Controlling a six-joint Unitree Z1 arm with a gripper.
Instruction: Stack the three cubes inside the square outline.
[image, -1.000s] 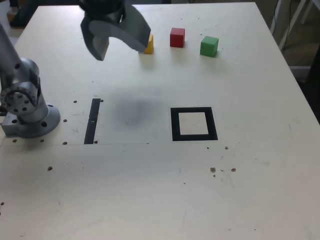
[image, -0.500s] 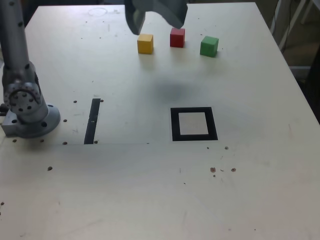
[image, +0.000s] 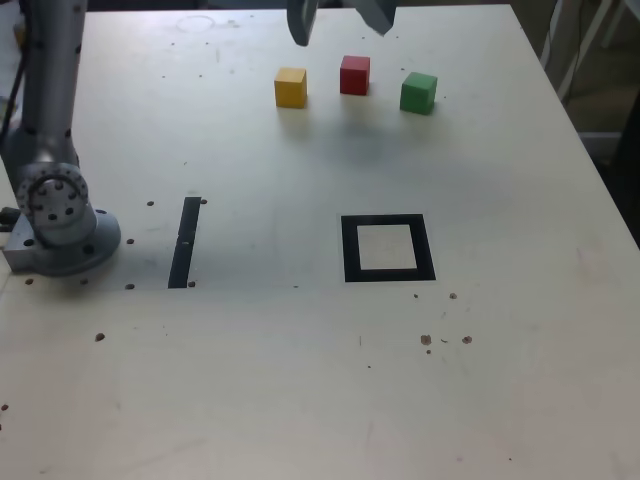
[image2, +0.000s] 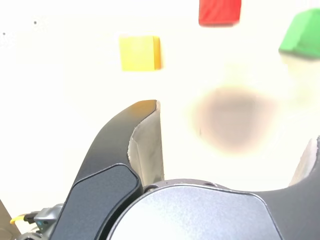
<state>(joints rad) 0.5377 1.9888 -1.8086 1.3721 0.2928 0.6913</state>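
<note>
Fingers (image2: 145, 145) of the gripper (image: 340, 20) are spread wide and nothing is held between them. They are seen above the table (image: 300, 380), on the near side of the 3 cubes. Beyond the square outline (image: 388, 248), a row is formed by the yellow cube (image: 290, 87), red cube (image: 354, 75) and green cube (image: 418, 92), all set apart.

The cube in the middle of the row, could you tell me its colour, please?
Red, clearest in the exterior view.
</note>
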